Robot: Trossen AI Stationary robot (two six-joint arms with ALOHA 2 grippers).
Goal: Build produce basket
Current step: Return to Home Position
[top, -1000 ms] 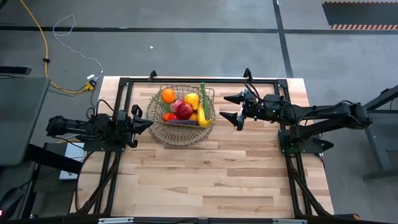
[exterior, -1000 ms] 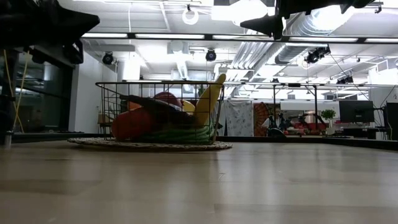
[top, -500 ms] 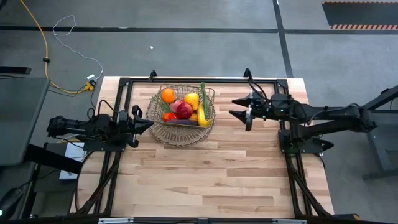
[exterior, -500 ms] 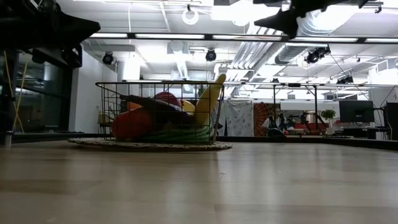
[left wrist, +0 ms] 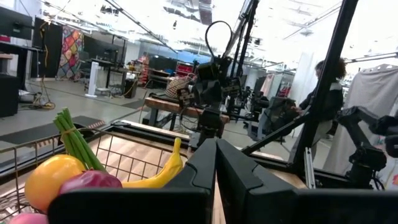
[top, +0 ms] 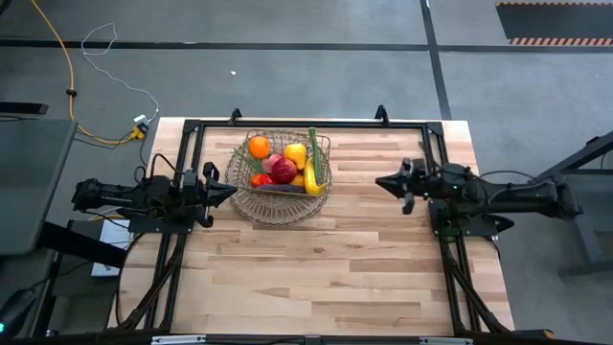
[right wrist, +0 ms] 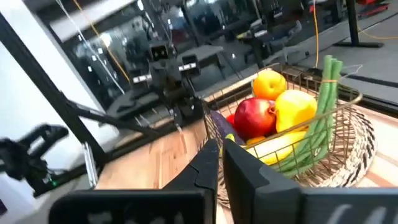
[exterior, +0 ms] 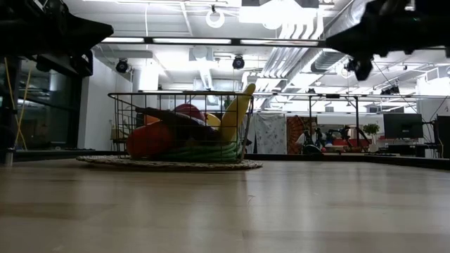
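Near part of the surface [top: 316,278]: bare wood planks, no loose item seen on it.

Mid-surface, left: left pincer [top: 225,192] parked just beside the left rim of the basket [top: 278,211], fingers clenched on nothing, tip towards the basket.

Mid-surface, right: right pincer [top: 388,183] held above the wood, well apart from the basket's right rim, fingers clenched and empty.

Farther back, left of centre: the basket stands on the surface with the produce [top: 284,170] inside: orange [top: 259,147] at far left, lemon [top: 295,153], a red apple [top: 284,172], banana [top: 311,179] and green beans [top: 313,144] along the right wall.

Judgement: loading looks complete; the step in hand is homing the arms. The next move calls only for the right arm to fold to rest near its base, keeping height and clear of the basket.

Far room: a person [left wrist: 323,87] stands among the benches.

Writing: no brand, label or lettering is legible.
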